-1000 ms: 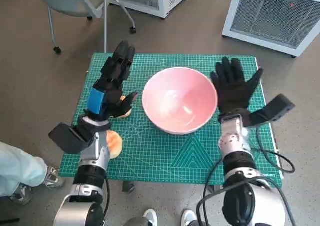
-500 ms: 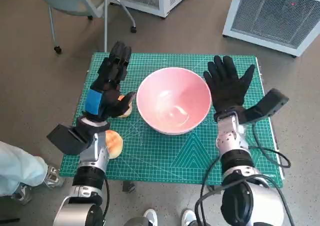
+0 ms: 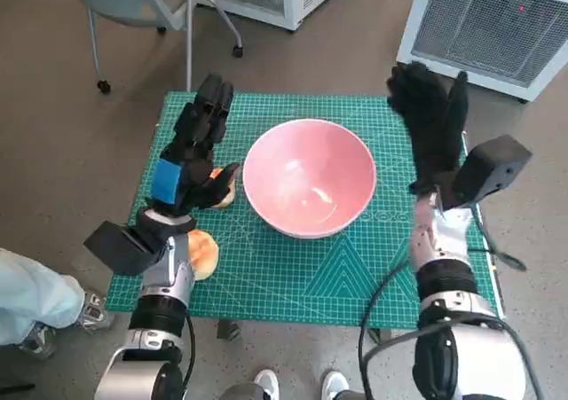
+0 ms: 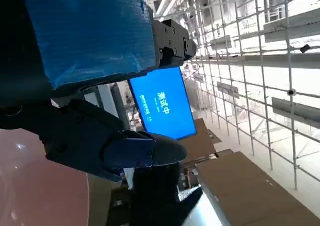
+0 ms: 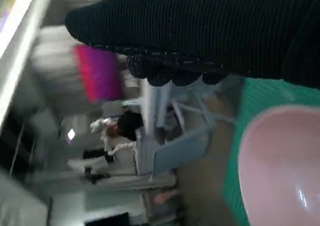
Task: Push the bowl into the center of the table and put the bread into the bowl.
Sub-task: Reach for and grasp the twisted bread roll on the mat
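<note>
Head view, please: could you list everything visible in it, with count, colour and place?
Bowl: one, pink, mid-mat.
Bread: two pieces, tan; one by the left forearm, the other under the left hand.
Cutting mat: one, green, covering the table.
Chair: one, grey, beyond the table.
White appliances: two, on the floor.
Person's knee: pale blue, at the left.
Left hand: blue-taped, beside the bowl.
Right hand: gloved, raised over the mat's far right.

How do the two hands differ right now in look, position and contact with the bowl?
The left hand is black with blue tape and lies over the mat beside the pink bowl; the right hand wears a black knitted glove and is lifted off the bowl near the table's far corner. Both hold nothing, fingers extended.
</note>
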Tool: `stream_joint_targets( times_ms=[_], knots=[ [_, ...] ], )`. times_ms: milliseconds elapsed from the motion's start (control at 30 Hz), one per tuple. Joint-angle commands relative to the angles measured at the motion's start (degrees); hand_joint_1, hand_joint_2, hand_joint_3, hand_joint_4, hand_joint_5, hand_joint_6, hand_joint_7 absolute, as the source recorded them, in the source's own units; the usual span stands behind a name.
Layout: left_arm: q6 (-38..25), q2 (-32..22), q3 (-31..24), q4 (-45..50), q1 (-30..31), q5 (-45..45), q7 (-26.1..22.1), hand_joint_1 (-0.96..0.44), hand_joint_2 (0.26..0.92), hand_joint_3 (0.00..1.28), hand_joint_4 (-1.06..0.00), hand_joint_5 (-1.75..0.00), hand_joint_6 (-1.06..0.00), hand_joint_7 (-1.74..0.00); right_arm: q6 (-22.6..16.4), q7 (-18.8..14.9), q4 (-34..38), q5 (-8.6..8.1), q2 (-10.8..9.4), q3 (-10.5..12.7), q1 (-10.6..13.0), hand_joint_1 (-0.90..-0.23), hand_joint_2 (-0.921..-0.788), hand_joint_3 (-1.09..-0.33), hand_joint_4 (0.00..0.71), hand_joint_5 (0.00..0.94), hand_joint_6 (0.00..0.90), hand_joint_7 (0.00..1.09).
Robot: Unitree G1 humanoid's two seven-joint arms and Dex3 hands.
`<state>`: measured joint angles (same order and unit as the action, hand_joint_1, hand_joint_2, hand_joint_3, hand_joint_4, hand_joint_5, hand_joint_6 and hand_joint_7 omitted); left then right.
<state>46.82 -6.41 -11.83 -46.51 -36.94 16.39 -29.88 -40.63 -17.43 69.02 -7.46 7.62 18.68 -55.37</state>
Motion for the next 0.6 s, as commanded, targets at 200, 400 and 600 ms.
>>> stream_joint_targets(
  times_ms=[200, 400, 600],
  knots=[
    [0.67, 0.42, 1.19, 0.05, -2.15, -1.20, 0.09, -0.71, 0.921, 0.36, -0.06, 0.00, -0.18, 0.00, -8.69, -3.24, -10.80, 0.34, -0.46, -4.38, 7.70, -0.732, -0.921, -0.820, 0.116, 0.016, 0.094, 0.25],
    [0.61, 0.26, 2.03, 0.23, -3.14, -1.43, -0.44, -0.71, 0.921, 0.36, -0.06, 0.00, -0.18, 0.00, -8.77, -4.36, -20.14, 0.35, 0.39, -7.44, 12.67, -0.735, -0.921, -0.817, 0.120, 0.006, 0.055, 0.34],
    [0.41, -0.19, 3.05, 1.22, -3.81, -1.77, -1.04, -0.71, 0.921, 0.36, -0.07, 0.00, -0.17, 0.00, -6.76, -4.64, -27.38, 0.43, 1.79, -9.51, 16.17, -0.742, -0.921, -0.819, 0.122, 0.001, 0.012, 0.45]
  ],
)
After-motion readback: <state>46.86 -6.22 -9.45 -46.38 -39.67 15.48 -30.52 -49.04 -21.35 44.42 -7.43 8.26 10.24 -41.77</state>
